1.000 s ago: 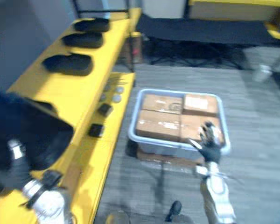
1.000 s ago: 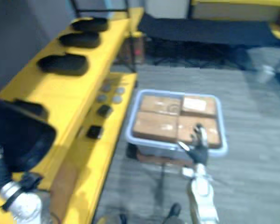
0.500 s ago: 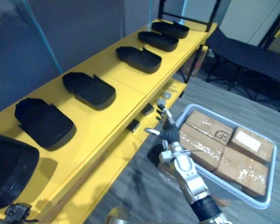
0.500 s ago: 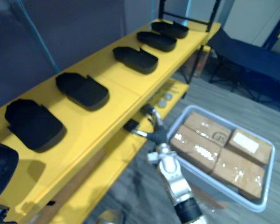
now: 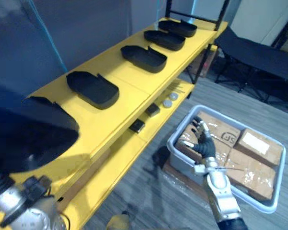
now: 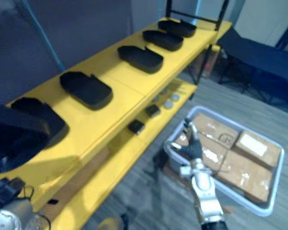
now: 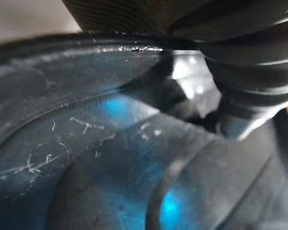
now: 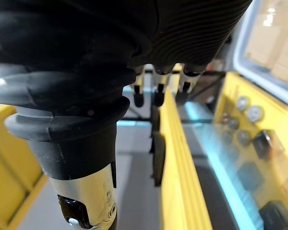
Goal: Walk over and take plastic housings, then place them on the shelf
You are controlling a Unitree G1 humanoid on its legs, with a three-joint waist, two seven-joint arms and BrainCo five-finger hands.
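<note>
A black plastic housing (image 5: 31, 136) hangs over the near end of the yellow shelf (image 5: 120, 103), carried by my left hand. In the left wrist view its scratched inner wall (image 7: 86, 158) is very close, and my left hand (image 7: 245, 91) has its thumb inside the rim. Several more black housings lie in a row along the shelf top, the nearest (image 5: 92, 89) just past the held one and another (image 5: 144, 58) further on. My right hand (image 5: 204, 143) hovers open over the grey crate, its fingers (image 8: 156, 93) straight.
The grey crate (image 5: 176, 149) holds brown cardboard boxes (image 5: 240, 163) and stands on the floor right of the shelf. Small black parts (image 5: 137, 126) and round discs (image 5: 168, 102) lie on the lower shelf board. A black cot (image 5: 259, 52) stands at the back right.
The held housing has risen and now covers the near end of the shelf. My right hand has swung from beside the lower shelf board to above the crate. The camera has shifted slightly.
</note>
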